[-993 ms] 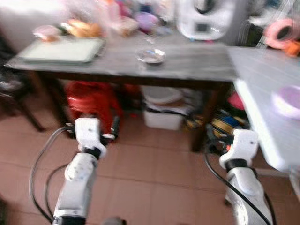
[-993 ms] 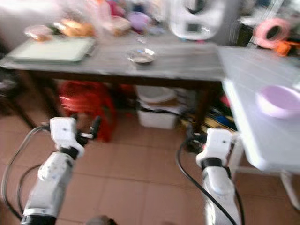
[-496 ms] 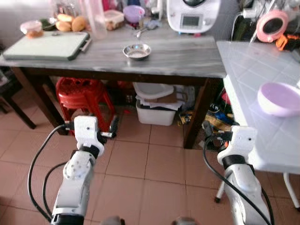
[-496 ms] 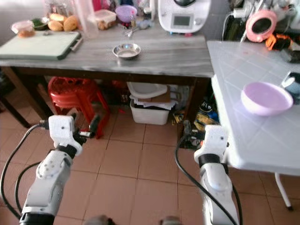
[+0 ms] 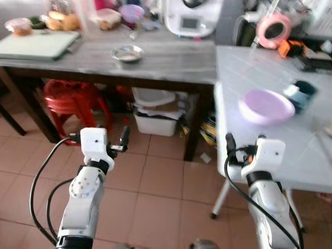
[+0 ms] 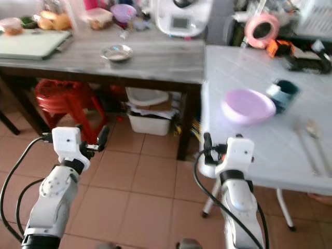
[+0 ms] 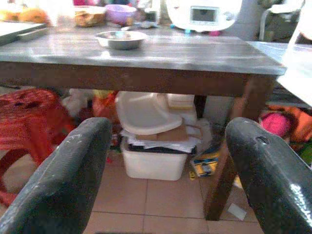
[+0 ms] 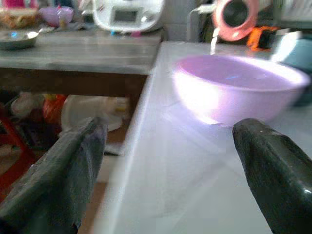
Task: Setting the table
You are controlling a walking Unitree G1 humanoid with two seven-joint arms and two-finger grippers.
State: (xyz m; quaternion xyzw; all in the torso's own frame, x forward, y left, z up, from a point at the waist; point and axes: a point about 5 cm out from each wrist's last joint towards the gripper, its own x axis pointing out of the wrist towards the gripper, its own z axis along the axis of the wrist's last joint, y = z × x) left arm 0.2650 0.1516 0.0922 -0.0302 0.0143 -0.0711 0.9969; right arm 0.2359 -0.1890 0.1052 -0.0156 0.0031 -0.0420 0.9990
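My right gripper (image 8: 165,175) is spread, empty, level with the white table (image 6: 249,140) edge, the purple bowl (image 6: 248,105) near ahead. My left gripper (image 7: 165,165) is spread over floor tiles.

left tool (image 7: 165,161): fingers apart, empty | right tool (image 8: 170,161): fingers apart, empty

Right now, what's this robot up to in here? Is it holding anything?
Nothing is held. The robot stands on the tiled floor facing the corner where a grey wooden table meets a white table. Its right gripper, fingers open, is at the white table's edge, pointing at a lilac bowl with a spoon lying farther along. Its left gripper, also open, hangs lower, facing the space under the grey table, where a small metal dish sits on top.
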